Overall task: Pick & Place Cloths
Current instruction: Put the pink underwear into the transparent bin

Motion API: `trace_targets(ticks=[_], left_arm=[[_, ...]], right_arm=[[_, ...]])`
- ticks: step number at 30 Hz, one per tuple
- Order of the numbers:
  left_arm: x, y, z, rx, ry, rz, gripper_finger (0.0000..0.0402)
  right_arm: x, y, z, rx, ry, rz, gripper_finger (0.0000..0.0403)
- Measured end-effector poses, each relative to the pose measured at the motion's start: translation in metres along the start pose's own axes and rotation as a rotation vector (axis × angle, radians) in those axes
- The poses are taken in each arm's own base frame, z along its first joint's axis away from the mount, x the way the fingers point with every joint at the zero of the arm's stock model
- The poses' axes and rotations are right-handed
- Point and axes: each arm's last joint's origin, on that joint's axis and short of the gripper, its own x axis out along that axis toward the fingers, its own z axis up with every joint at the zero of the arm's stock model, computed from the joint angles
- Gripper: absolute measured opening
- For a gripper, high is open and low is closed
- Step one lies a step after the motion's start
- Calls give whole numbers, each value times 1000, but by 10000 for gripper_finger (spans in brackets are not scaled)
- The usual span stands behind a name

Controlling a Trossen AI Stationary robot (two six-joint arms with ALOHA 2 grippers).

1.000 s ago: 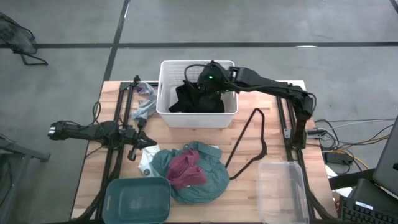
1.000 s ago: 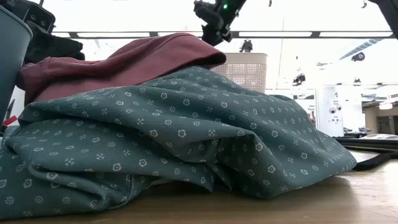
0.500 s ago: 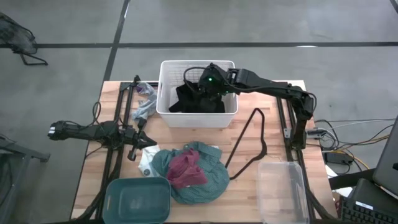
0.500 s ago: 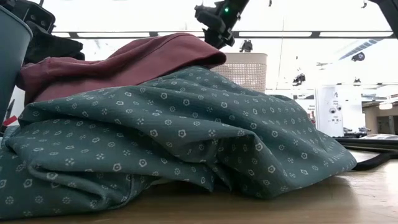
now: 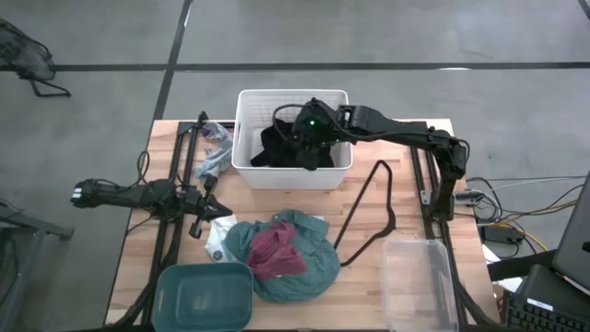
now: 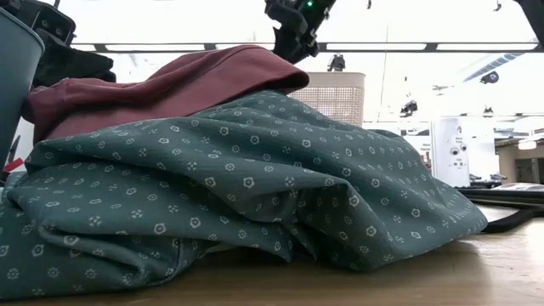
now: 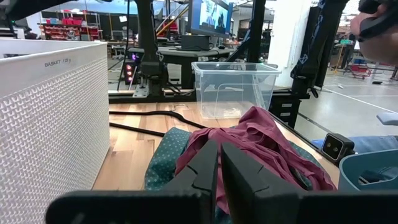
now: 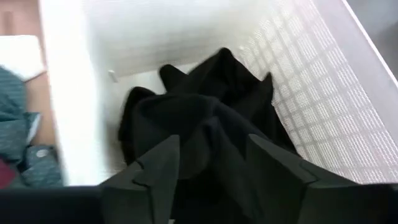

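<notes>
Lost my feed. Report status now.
Right gripper open over black garment in white basket. Left gripper shut, idle beside the teal cloth and maroon cloth. Nothing in the way.

Grey concrete floor around wooden plank table, dark seams crossing floor. Dark stand at floor's far left corner. Cables and dark equipment off table's right edge. Beyond table: bright ceiling light strips, white cabinet, black desk with monitor, dark upright frame posts, shelving with red items far back.
</notes>
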Motion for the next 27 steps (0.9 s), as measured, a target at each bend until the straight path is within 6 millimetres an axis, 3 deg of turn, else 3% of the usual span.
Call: trace_targets(ticks=[6,13,21,27], left_arm=[[0,0,0,0,0,0,26],[0,0,0,0,0,0,26],[0,0,0,0,0,0,26],[0,0,0,0,0,0,26]], right_arm=[[-19,26,-1,-71,-12,49,234],[-40,68,-5,-140,-43,168,261],[-32,142,-23,-287,-36,287,271],[-19,184,-45,-320,-98,354,264]])
